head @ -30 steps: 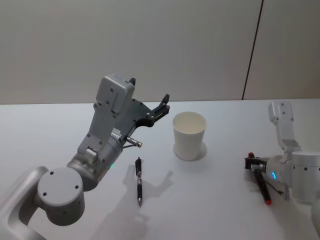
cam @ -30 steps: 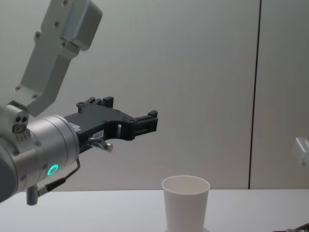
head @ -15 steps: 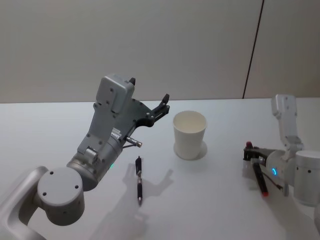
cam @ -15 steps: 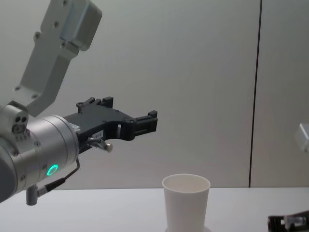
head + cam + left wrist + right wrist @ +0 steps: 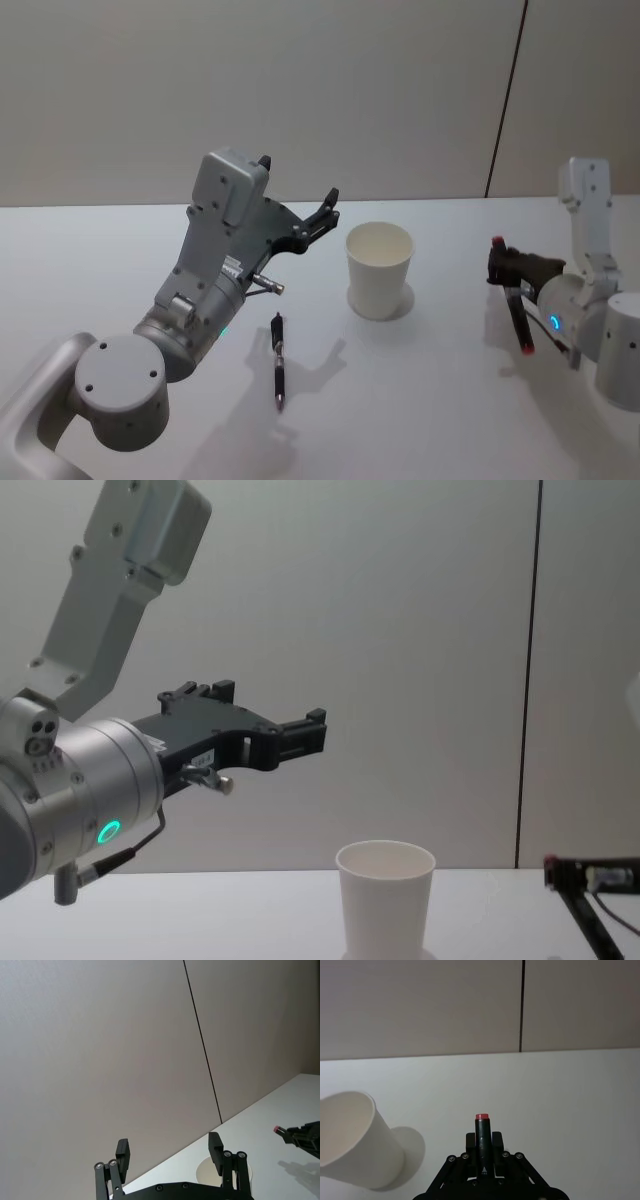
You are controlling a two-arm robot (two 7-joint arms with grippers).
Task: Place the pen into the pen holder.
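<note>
Right hand [image 5: 503, 268] holds pen [image 5: 517, 318] clear of pen holder [image 5: 379, 272]

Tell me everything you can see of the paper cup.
The paper cup is plain white, tapered, with a rolled rim. It stands upright and open on the white table, and what shows of its inside is empty. Nothing touches it; the right gripper, shut on a pen, is apart to its right.

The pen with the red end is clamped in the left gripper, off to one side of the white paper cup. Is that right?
No. It is the right gripper that is shut on the pen with the red end, as the right wrist view shows; the left gripper is open and empty. The pen is indeed off to one side of the white paper cup.
</note>
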